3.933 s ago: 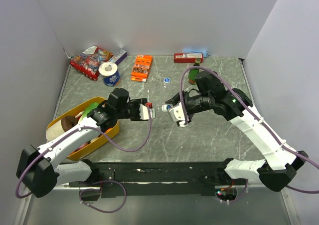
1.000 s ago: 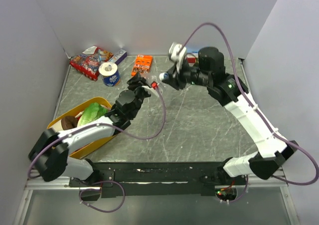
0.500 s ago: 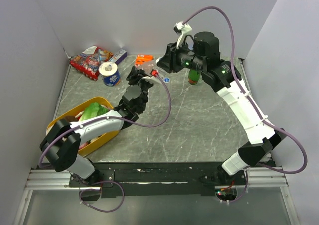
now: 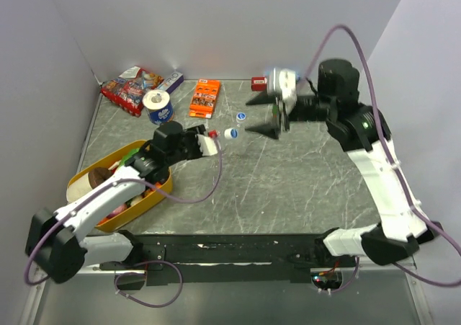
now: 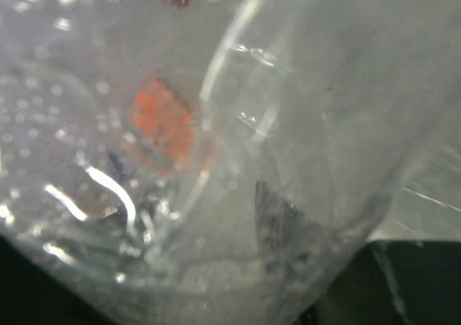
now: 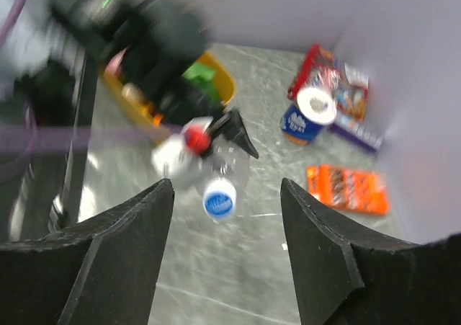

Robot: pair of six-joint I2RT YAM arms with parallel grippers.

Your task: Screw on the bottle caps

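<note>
Left hand (image 4: 215, 139) is clamping one bottle (image 4: 222, 135), blue cap (image 4: 231, 132) already sitting on its neck, tightness unclear; right hand (image 4: 251, 117) is hanging wide open, empty. Second bottle (image 4: 241, 115) is standing on the counter (image 4: 288, 188), blue cap on it.

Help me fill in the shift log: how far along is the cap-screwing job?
Done, apparently: one bottle wears a blue cap on its neck; tightness can't be judged. In hand: the left gripper holds that bottle, while the right gripper has its fingers spread, empty. Remaining: a second bottle stands on the table, with a blue cap on it.
</note>
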